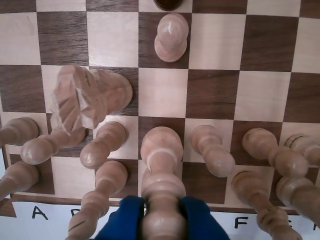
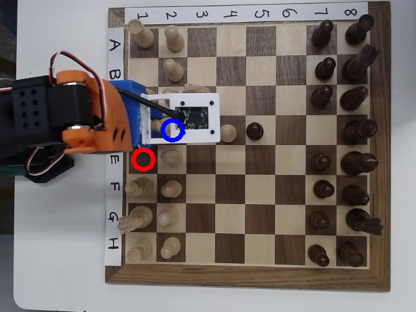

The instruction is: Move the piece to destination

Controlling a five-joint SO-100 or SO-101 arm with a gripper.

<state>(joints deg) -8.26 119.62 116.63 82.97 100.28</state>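
Note:
In the wrist view, the piece (image 1: 161,190), a tall light-wood chessman with a slim body, rises toward the camera at bottom centre. My gripper (image 1: 161,215) is shut on its upper part, one blue finger (image 1: 125,220) on each side. Its base lies over a dark square in the second row, and contact with the board cannot be judged. In the overhead view, the blue circle (image 2: 164,130) marking the destination lies over the wrist camera board (image 2: 195,117), which hides the piece and the square. The red circle (image 2: 143,159) sits one row lower, at the board's left edge.
In the wrist view, a light knight (image 1: 85,100) leans at the left, and light pawns (image 1: 215,150) crowd both sides of the held piece. A light pawn (image 2: 227,133) and a dark pawn (image 2: 255,130) stand mid-board. Dark pieces (image 2: 354,130) fill the right columns. The orange arm (image 2: 84,114) overhangs the board's left edge.

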